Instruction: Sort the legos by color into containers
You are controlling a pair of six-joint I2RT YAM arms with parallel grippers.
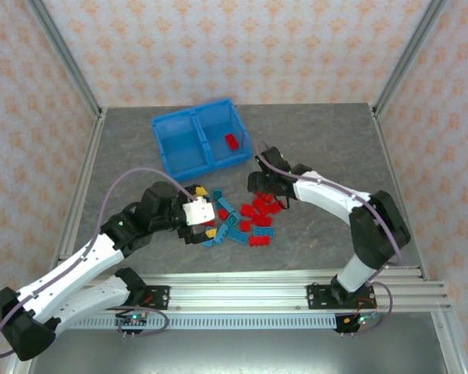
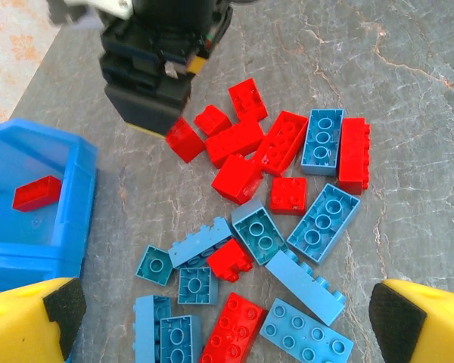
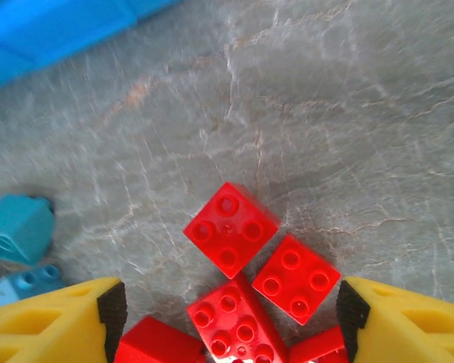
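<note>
Nearest, left gripper (image 2: 228,311): spread wide, holding nothing, hovering over the blue legos (image 1: 232,227) on the table (image 1: 335,140). Just right of it, right gripper (image 3: 231,310): parted, pinching nothing, low above the red legos (image 1: 259,212). Farther back, near the legos, the bin (image 1: 179,149); in its right compartment, one red brick (image 1: 232,141)
</note>
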